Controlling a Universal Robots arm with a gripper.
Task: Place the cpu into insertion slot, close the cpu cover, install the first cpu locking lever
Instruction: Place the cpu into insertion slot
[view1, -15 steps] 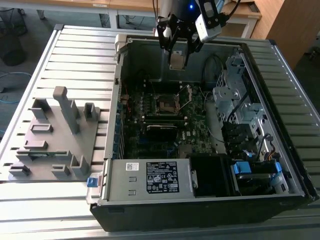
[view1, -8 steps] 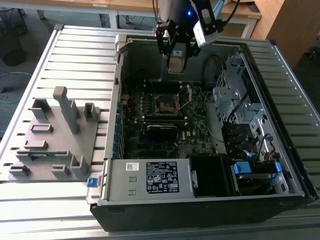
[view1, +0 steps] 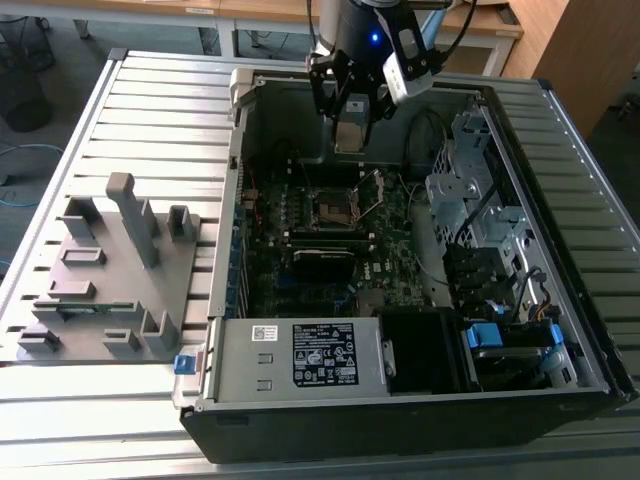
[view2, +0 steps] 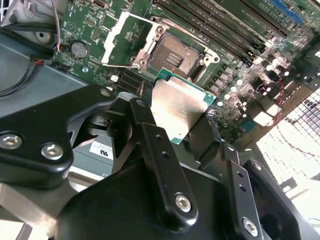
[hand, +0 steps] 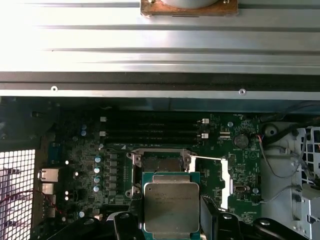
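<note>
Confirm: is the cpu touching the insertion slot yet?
Apart. In the exterior view the gripper holds the cpu well above the insertion slot.

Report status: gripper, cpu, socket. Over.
Gripper shut on the cpu, hovering above the board. Insertion slot empty, cpu cover open. Nothing blocking the slot.

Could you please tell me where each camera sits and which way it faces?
Exterior view: off the arm, high up, looking down into the open computer case; the gripper shows.
First wrist view: on the arm, facing the motherboard; fingers flank the held cpu, insertion slot beyond.
Second wrist view: on the arm, close behind the gripper's black body, angled at the board.
All three share the cpu and slot.
</note>
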